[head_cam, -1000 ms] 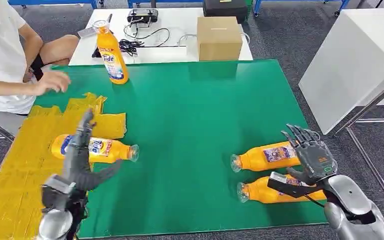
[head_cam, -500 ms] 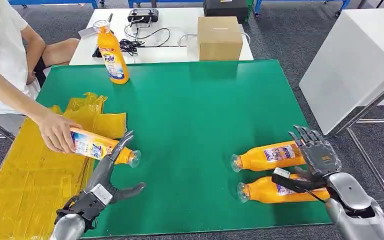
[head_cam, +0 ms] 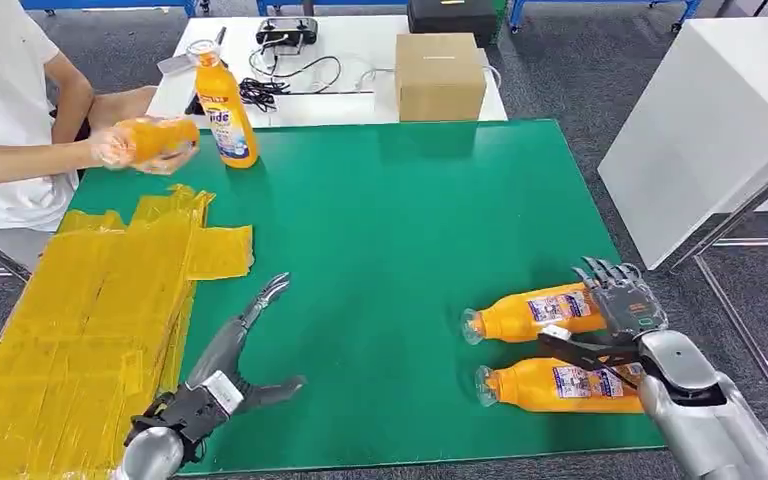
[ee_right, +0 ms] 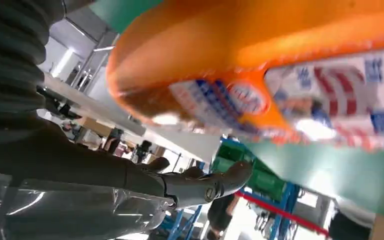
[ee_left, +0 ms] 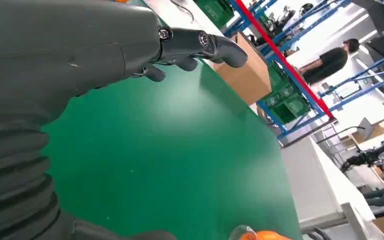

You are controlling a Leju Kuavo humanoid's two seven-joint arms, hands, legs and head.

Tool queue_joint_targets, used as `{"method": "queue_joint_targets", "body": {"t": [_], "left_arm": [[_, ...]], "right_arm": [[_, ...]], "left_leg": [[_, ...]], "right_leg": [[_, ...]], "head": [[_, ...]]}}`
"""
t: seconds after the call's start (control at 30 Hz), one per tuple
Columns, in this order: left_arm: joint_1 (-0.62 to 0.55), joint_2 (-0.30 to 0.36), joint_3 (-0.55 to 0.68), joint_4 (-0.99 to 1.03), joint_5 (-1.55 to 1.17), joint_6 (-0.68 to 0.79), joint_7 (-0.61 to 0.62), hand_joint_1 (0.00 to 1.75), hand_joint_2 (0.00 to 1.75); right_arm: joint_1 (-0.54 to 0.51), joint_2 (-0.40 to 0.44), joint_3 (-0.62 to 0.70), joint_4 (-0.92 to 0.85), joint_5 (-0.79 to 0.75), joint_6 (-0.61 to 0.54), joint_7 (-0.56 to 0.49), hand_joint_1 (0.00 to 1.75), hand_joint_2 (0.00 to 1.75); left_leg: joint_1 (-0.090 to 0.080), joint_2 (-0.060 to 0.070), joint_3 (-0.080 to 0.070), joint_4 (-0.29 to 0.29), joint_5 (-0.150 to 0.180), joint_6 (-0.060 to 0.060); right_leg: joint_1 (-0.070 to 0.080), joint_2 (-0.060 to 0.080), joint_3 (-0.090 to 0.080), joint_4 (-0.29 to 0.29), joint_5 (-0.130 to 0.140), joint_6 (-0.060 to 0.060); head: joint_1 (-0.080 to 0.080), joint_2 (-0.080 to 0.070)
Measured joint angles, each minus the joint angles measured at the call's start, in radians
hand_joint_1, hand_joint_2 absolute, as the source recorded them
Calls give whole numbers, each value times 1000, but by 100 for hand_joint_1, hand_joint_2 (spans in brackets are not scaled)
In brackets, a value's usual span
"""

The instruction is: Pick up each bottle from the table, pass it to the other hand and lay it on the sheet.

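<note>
Lying clear-capped, two orange bottles (head_cam: 535, 312) bear seemingly striped labels.

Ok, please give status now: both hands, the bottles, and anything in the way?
Left hand open, empty. Right hand open over two lying bottles. Person's hand holds one bottle beside the upright bottle.

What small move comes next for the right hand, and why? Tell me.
Probably close the right hand on the farther lying orange bottle. Its fingers are spread over that bottle's base end, the thumb reaching between it and the nearer bottle; nothing is gripped yet. The left hand waits open over the green mat.
</note>
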Motion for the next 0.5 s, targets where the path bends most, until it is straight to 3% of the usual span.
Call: {"method": "queue_joint_targets", "body": {"t": [0.37,0.4,0.43,0.47,0.5], "left_arm": [[-13,0,-20,10,26,-2,-23,0,175],[-16,0,-25,12,32,-2,-28,0,175],[-19,0,-28,13,37,-2,-32,0,175],[-21,0,-31,14,40,-2,-35,0,175],[-22,-1,-32,15,46,-2,-38,0,175]], "right_arm": [[-111,12,54,153,-9,59,-18,0,175],[-131,14,65,183,-13,65,-26,14,175],[-147,16,75,210,-17,66,-34,110,175],[-159,18,81,231,-19,64,-40,173,175],[-171,20,88,248,-19,56,-44,175,175]], "left_leg": [[0,2,2,0,0,0],[0,4,3,0,0,0],[0,5,4,0,0,0],[0,5,6,0,-1,0],[0,6,7,0,-1,0]], "right_leg": [[0,1,1,0,0,0],[0,2,2,0,0,0],[0,2,3,0,1,0],[0,3,4,0,1,0],[0,3,5,0,1,0]], "head": [[0,0],[0,0],[0,0],[1,0],[0,0]]}}
